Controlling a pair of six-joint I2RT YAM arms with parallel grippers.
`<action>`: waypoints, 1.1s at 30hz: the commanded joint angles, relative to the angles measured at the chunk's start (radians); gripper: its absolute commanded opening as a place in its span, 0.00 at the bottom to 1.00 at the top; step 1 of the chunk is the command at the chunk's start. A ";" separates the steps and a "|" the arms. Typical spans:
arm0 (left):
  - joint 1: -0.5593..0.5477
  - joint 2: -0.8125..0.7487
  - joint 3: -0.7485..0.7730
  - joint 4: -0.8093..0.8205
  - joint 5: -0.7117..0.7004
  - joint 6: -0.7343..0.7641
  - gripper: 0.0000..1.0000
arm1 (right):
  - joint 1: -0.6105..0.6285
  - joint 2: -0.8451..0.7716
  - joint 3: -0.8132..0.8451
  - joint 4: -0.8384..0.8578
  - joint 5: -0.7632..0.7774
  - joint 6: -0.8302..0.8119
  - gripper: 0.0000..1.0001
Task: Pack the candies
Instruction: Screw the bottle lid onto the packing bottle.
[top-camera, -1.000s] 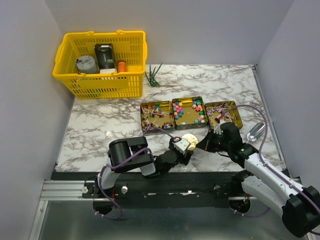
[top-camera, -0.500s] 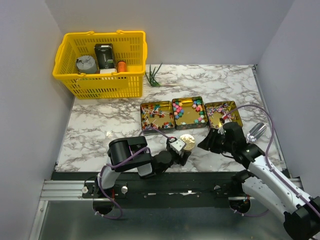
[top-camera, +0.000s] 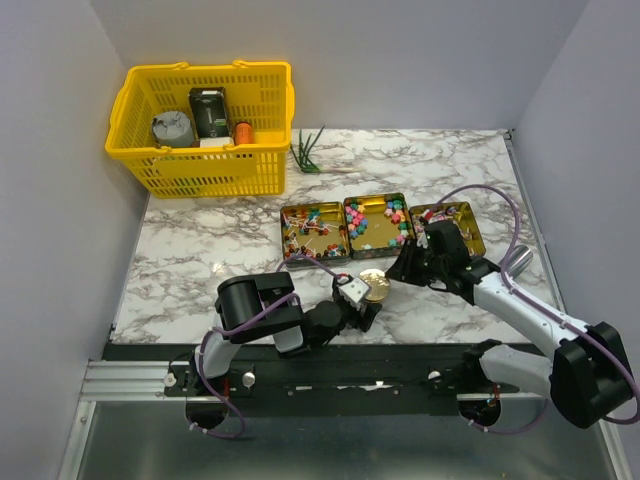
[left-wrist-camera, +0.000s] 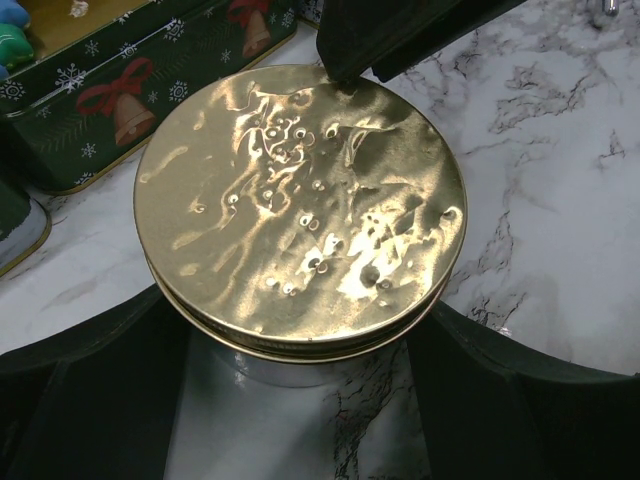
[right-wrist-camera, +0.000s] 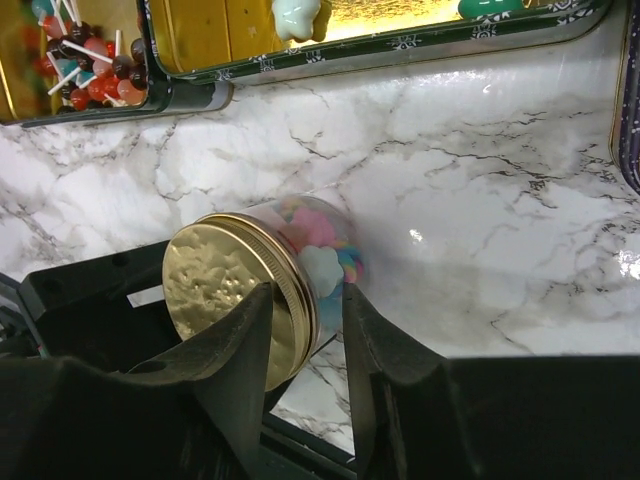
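Observation:
Candies (top-camera: 385, 215) of mixed colours lie in three gold tins, left (top-camera: 284, 232), middle (top-camera: 346, 225) and right (top-camera: 478, 232). A glass jar with a round gold lid (top-camera: 375, 284) stands in front of them, with pastel candies (right-wrist-camera: 320, 235) inside. My left gripper (top-camera: 362, 298) is shut on the jar's body just under the lid (left-wrist-camera: 300, 200), one finger on each side. My right gripper (top-camera: 400, 268) is at the lid's far edge, slightly open. Its fingers (right-wrist-camera: 262, 330) straddle the lid's rim (right-wrist-camera: 225, 300). One of its fingers (left-wrist-camera: 400, 30) shows at the lid's edge in the left wrist view.
A yellow basket (top-camera: 215, 175) with a few items stands at the back left. A green sprig (top-camera: 308, 155) lies beside it. A silver scoop (top-camera: 515, 260) lies right of the tins. The table's front edge is just in front of both grippers.
My right gripper drew back from the jar, then swung left to the lid's far edge beside the tins. The left gripper and jar shifted only slightly.

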 joint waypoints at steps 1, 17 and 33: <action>-0.005 0.041 -0.017 -0.079 0.049 -0.023 0.78 | 0.008 0.029 0.010 0.063 0.001 -0.037 0.41; -0.001 0.033 0.052 -0.219 -0.006 -0.039 0.78 | 0.008 -0.058 -0.205 0.087 -0.169 0.000 0.08; 0.016 0.036 0.096 -0.310 -0.018 -0.040 0.77 | 0.008 -0.390 -0.340 -0.041 -0.260 0.078 0.01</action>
